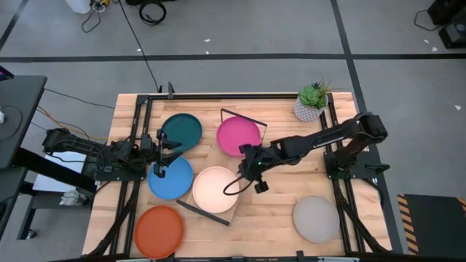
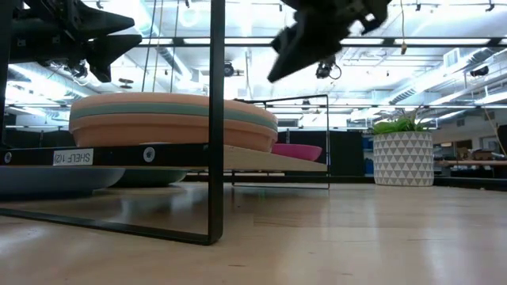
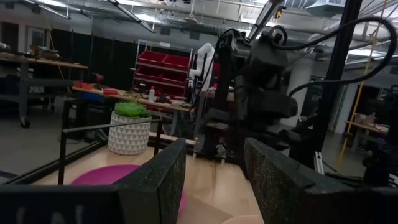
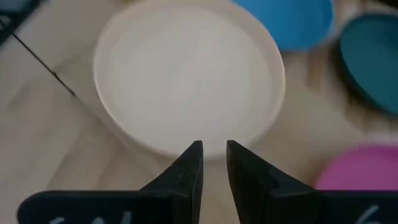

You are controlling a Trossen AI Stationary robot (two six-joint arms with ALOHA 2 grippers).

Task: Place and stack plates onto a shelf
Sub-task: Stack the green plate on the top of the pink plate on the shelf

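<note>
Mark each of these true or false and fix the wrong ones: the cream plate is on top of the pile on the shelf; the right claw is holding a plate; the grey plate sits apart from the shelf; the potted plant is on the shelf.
1. The cream plate tops the pile on the shelf. True.
2. The right claw is holding a plate. False: it hangs empty above the cream plate's edge, jaws a narrow gap apart.
3. The grey plate sits apart from the shelf. True.
4. The potted plant is on the shelf. False: it stands on the tabletop, at a far corner.
</note>
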